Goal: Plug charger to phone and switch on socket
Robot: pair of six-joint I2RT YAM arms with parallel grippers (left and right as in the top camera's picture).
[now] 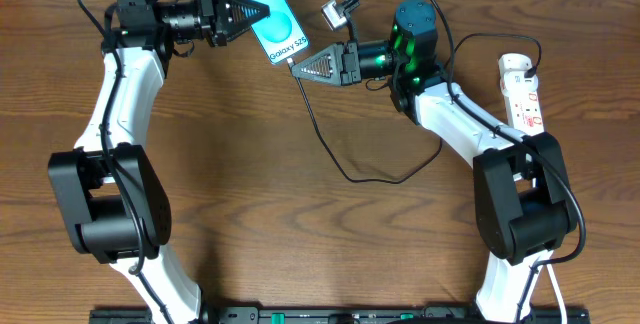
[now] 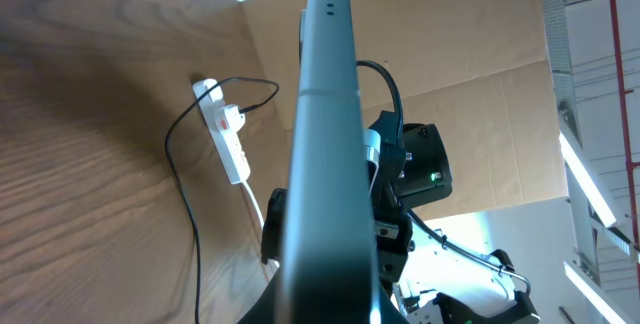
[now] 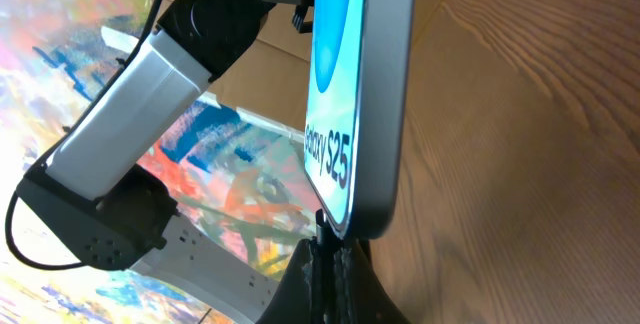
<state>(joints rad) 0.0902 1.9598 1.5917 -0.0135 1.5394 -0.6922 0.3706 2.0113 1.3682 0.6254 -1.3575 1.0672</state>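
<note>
Two closed grips: left fingers clamped on the phone, right fingers pinching the charger tip at its lower end.

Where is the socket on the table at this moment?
In the overhead view the socket lies flat near the right edge of the table, beside the right arm, well away from the phone at the top centre.

From overhead we look straight down on the whole table. Our left wrist view hugs the edge of the phone, facing the socket at middle left. Our right wrist view looks closely along its screen. All three share the phone.
</note>
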